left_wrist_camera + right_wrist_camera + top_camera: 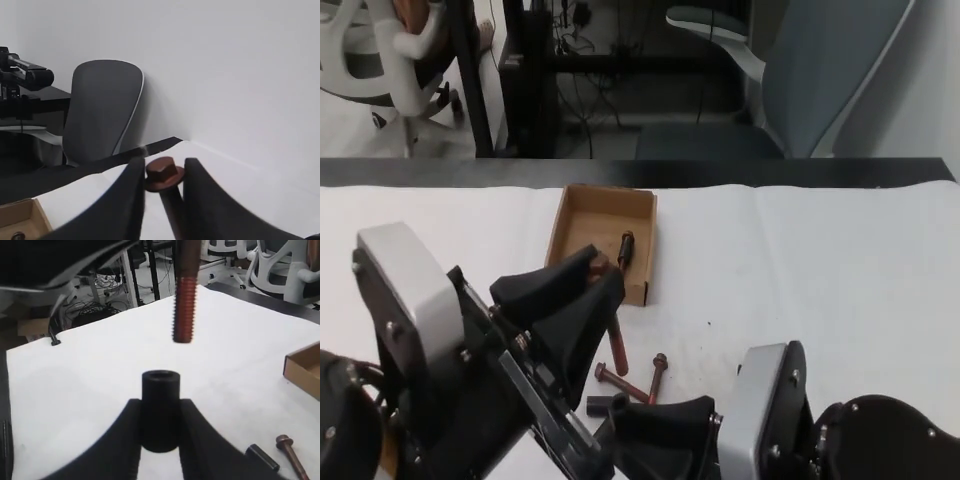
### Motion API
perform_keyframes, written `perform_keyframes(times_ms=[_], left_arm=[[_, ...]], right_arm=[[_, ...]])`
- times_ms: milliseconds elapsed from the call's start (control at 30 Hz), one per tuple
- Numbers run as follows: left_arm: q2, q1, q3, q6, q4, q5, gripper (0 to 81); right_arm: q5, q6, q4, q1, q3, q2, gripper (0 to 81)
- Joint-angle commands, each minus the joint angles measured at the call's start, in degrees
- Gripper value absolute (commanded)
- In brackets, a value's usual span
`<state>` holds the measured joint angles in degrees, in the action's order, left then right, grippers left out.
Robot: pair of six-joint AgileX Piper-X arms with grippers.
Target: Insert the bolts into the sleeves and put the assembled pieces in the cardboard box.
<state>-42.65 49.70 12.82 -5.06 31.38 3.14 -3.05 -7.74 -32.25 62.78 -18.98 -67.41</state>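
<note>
Left gripper (pixel 165 164) is clamped on a bolt (pixel 164 176) just under its head, shank hanging down. Beyond it sits the box (pixel 560 228) (one dark piece (pixel 625 248) inside). Two loose bolts (pixel 657 372) lie on the bench (pixel 840 280). Right gripper (pixel 160 410) pinches an upright sleeve (pixel 160 387); the bolt's threaded tip hangs just above its mouth, apart.

The bolt (pixel 183 305) is cut off by the right wrist view's edge, so its head is lost. Its shank is visible between the jaws of the left gripper (pixel 165 167). The sleeve (pixel 160 382) is half hidden by the jaws of the right gripper (pixel 160 405). The left wrist view's edge clips the cardboard box (pixel 22 220).
</note>
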Motion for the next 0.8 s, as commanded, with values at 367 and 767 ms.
perform_keyframes(times_ms=[367,767], left_arm=[[0.3,0.2,0.0,-0.3,-3.3,-2.8,1.8],[0.3,0.2,0.0,1.5,-3.9,-1.0,1.8]], right_arm=[[-3.8,0.4,-0.5,-0.1,-0.6,0.0,0.6],[-0.9,-1.8,-3.8,-0.1,-0.6,0.0,0.6]])
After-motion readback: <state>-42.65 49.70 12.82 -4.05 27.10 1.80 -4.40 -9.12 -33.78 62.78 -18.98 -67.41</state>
